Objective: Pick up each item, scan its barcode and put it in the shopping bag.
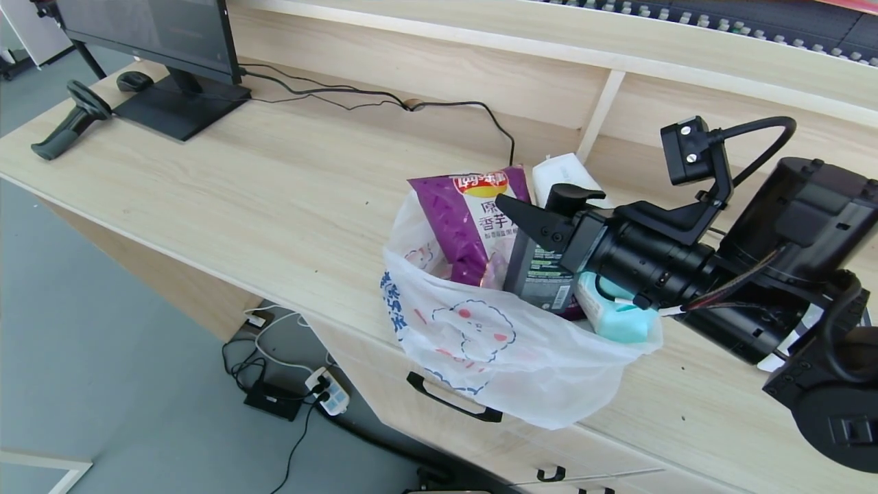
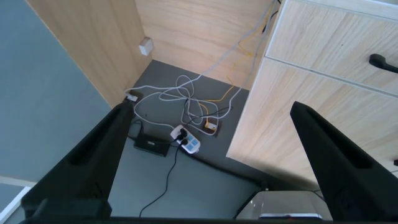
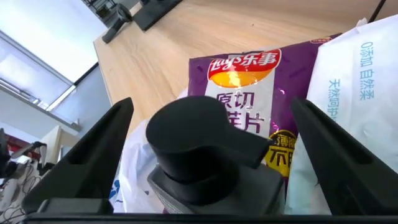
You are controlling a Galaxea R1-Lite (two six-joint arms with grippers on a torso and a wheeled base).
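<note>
A white plastic shopping bag (image 1: 480, 343) with cartoon prints stands at the front edge of the wooden counter (image 1: 274, 185). Inside it are a purple crisp packet (image 1: 459, 219) (image 3: 249, 81), a white tissue pack (image 1: 562, 175) (image 3: 354, 81), a teal item (image 1: 617, 315) and an upright dark bottle (image 1: 542, 274) with a black cap (image 3: 199, 143). My right gripper (image 1: 542, 213) (image 3: 211, 109) hangs over the bag, open, its fingers either side of the bottle's cap and apart from it. My left gripper (image 2: 208, 112) is open and holds nothing, low beside the counter, facing the floor.
A black handheld scanner (image 1: 68, 120), a mouse (image 1: 134, 80) and a monitor (image 1: 151, 34) stand at the counter's far left. Drawers with a black handle (image 1: 453, 401) (image 2: 382, 60) sit under the bag. A power strip (image 1: 329, 394) (image 2: 186, 140) and cables lie on the floor.
</note>
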